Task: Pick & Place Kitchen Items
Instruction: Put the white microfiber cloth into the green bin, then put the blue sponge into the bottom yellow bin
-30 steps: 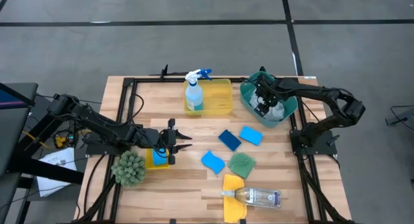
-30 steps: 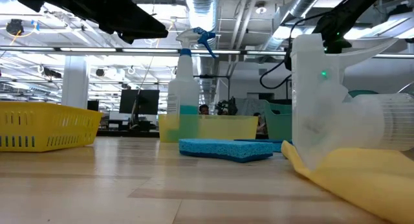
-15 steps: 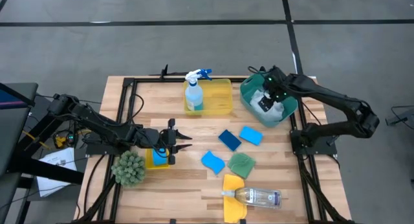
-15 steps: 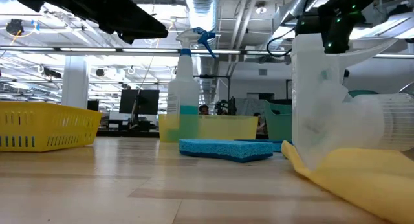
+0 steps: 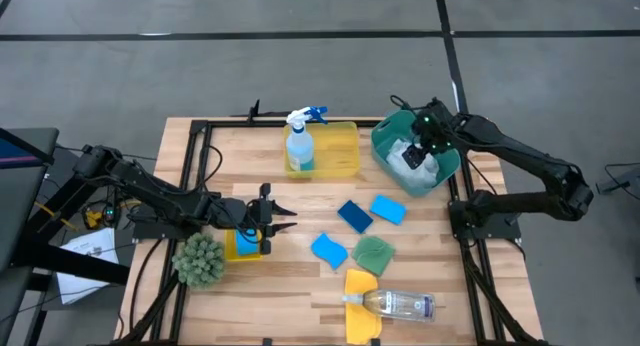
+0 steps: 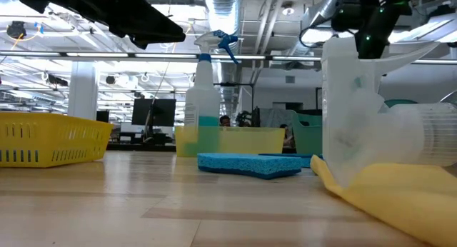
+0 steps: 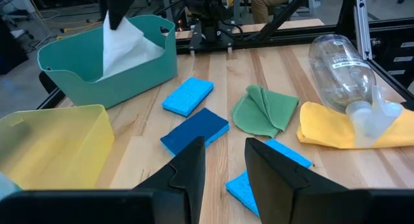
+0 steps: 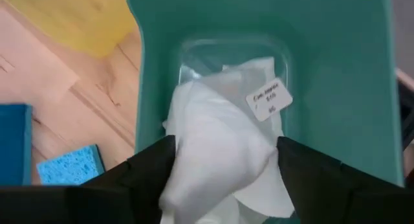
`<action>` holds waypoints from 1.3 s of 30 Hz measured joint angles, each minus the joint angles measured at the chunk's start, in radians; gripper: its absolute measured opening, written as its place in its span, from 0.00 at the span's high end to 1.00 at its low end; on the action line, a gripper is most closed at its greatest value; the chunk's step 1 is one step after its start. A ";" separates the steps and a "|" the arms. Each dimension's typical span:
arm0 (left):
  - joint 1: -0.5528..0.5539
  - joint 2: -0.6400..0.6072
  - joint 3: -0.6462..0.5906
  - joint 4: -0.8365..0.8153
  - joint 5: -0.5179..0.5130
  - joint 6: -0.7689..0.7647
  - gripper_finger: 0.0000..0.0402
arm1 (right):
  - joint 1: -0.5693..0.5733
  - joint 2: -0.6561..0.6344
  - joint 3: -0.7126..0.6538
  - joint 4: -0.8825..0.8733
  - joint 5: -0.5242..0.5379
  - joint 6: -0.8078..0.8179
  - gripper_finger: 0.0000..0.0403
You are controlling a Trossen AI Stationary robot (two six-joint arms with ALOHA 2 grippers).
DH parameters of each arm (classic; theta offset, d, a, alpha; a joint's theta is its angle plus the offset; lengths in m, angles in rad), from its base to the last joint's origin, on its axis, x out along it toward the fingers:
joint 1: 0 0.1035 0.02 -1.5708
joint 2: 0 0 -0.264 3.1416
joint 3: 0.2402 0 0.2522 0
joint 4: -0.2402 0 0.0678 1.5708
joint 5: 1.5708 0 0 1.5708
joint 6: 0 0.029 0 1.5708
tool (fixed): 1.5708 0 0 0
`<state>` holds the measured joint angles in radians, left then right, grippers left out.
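**Ann:** Up comes the right arm! A second back it was buried in the teal bin (image 5: 445, 171) at the upper right of the overhead shot; now the right tool (image 5: 426, 138) has lifted clear above the rim, fingers spread wide either side of the white cloth (image 8: 223, 143) and, far as I can judge, no longer pinching it. The cloth sits bunched in the bin, paper tag showing.

**Ben:** And the left tool (image 5: 280, 222)?

**Ann:** Parked at centre left over the small yellow tray (image 5: 243, 249), narrow gap between the fingers, nothing in them. Hasn't budged.

**Ben:** What's left on the worktop (image 5: 290, 286)?

**Ann:** Plenty, lower centre: three blue sponges (image 5: 355, 216), a green cloth (image 5: 374, 254), and a clear bottle (image 5: 400, 305) lying on its side across a yellow cloth (image 5: 360, 286). The spray bottle (image 5: 299, 146) stands in the yellow tray (image 5: 340, 151) at top centre.

**Ben:** How would they handle?

**Ann:** Sponges should be light and squashy; pinch across the short edges. Cloths are limp, so grab a raised fold. The bottle looks slick and could roll, so I'd take it around the neck (image 7: 362, 111), or across the body.
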<state>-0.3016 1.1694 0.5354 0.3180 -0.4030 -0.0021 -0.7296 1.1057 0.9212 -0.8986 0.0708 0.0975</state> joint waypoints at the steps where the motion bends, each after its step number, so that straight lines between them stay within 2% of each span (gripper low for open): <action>1: 0.000 0.000 0.000 0.000 0.000 0.000 0.74 | 0.000 -0.003 0.010 -0.002 0.000 0.000 0.34; 9: 0.000 0.000 0.000 0.000 0.000 0.000 0.74 | 0.000 -0.007 0.077 -0.003 0.005 -0.007 0.25; 17: 0.000 0.000 0.000 -0.003 0.000 0.000 0.74 | 0.006 0.019 0.063 -0.051 0.005 0.019 0.29; 20: 0.000 0.000 0.000 -0.003 0.000 0.000 0.74 | 0.025 0.035 0.061 -0.043 0.005 0.034 0.36; 24: 0.000 0.000 0.000 -0.004 0.000 0.000 0.74 | 0.048 0.061 0.061 -0.026 0.005 0.033 0.50; 33: 0.000 0.000 0.000 -0.004 0.000 0.000 0.74 | 0.061 0.127 0.061 -0.011 0.007 -0.001 0.96; 39: 0.000 0.000 0.000 -0.004 0.000 0.000 0.74 | 0.060 0.126 0.061 0.006 0.008 -0.003 0.98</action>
<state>-0.3016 1.1694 0.5354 0.3141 -0.4030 -0.0017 -0.6697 1.2320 0.9821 -0.8926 0.0784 0.0948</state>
